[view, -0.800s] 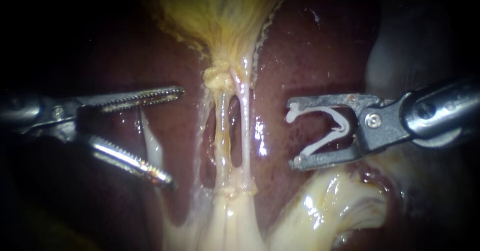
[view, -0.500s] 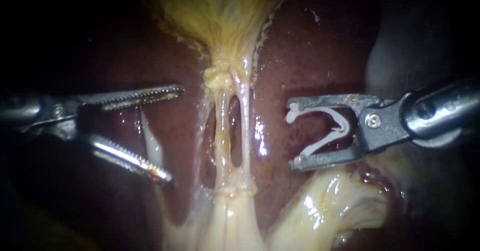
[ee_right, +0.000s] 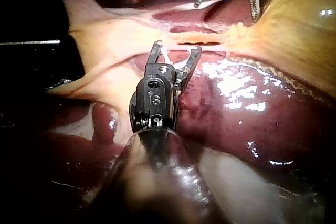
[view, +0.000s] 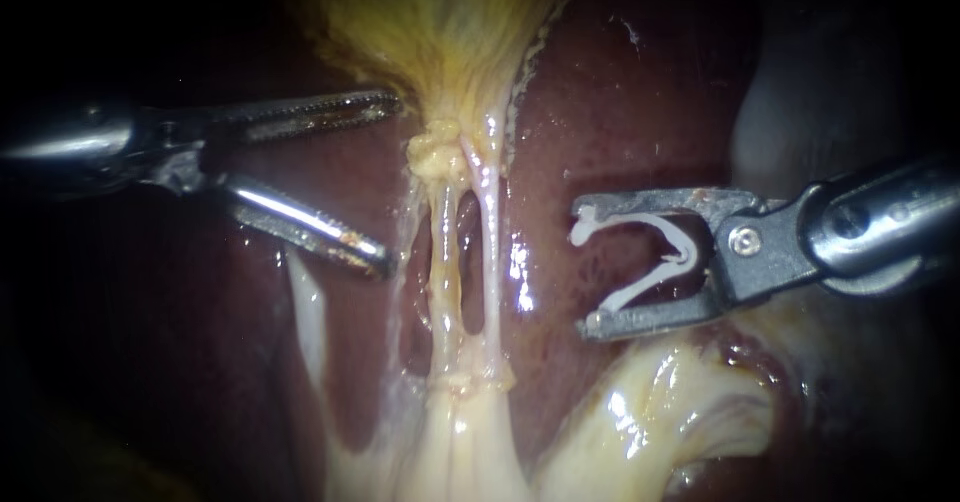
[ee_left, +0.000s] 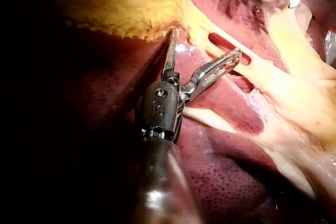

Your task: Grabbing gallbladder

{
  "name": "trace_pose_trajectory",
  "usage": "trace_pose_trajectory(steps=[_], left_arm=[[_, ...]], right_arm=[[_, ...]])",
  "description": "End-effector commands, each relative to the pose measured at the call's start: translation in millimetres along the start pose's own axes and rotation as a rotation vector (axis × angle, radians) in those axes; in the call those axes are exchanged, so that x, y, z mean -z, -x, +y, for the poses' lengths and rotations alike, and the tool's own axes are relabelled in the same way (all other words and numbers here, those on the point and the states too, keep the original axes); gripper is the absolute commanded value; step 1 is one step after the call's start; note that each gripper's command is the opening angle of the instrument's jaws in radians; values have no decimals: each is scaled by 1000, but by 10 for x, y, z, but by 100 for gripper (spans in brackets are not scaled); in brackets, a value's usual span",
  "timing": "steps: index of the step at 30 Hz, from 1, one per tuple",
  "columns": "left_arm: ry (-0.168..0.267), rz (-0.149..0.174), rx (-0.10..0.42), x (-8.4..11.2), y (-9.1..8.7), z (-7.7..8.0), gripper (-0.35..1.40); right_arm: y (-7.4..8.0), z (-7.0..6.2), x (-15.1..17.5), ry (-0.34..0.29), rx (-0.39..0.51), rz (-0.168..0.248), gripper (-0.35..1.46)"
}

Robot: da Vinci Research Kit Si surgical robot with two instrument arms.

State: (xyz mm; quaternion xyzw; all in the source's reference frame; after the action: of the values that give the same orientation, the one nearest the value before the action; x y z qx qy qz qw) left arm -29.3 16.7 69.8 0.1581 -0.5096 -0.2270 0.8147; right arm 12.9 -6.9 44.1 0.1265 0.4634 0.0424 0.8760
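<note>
The yellow gallbladder (view: 440, 22) narrows to a knot, from which two pale tubes (view: 443, 262) run down over the dark liver (view: 620, 112). My left instrument (view: 390, 182) stands with its jaws open just left of the knot; the upper jaw tip reaches the gallbladder's lower edge and nothing is gripped. In the left wrist view its jaws (ee_left: 206, 41) spread between the gallbladder (ee_left: 121, 3) and the tubes. My right instrument (view: 582, 267) rests right of the tubes, its jaws holding a white clip (view: 650, 257) that is spread wide, also seen in its wrist view (ee_right: 177, 45).
Pale fatty tissue (view: 660, 402) lies under my right instrument and fans out below the tubes. A thin whitish strand (view: 305, 312) hangs below my left instrument. Wet liver surface (ee_right: 252, 108) lies beside my right instrument.
My left instrument has moved up and toward the knot at the gallbladder's base, its jaws still open. My right instrument and its clip have not moved.
</note>
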Motion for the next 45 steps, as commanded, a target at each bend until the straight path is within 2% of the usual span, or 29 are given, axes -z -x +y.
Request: trace_pose_trajectory(steps=[1,7,14,18,23,31,35,37,45], left_arm=[[2,0,1,-3,0,1,97],[5,0,37,-18,0,3,90],[6,-1,85,-25,2,3,80],[8,-1,119,-27,-1,1,62],[6,-1,144,-29,-9,1,28],[7,2,173,-30,-21,3,15],[6,2,185,-28,-20,2,-9],[5,1,203,-25,-20,1,-34],[2,4,253,-17,-14,-5,-35]], right_arm=[[0,0,0,0,0,0,50],[0,0,0,0,0,0,50],[0,0,0,0,0,0,50],[0,0,0,0,0,0,50],[0,0,0,0,0,0,50],[0,0,1,0,0,0,50],[0,0,1,0,0,0,50],[0,0,1,0,0,0,50],[0,0,1,0,0,0,50]])
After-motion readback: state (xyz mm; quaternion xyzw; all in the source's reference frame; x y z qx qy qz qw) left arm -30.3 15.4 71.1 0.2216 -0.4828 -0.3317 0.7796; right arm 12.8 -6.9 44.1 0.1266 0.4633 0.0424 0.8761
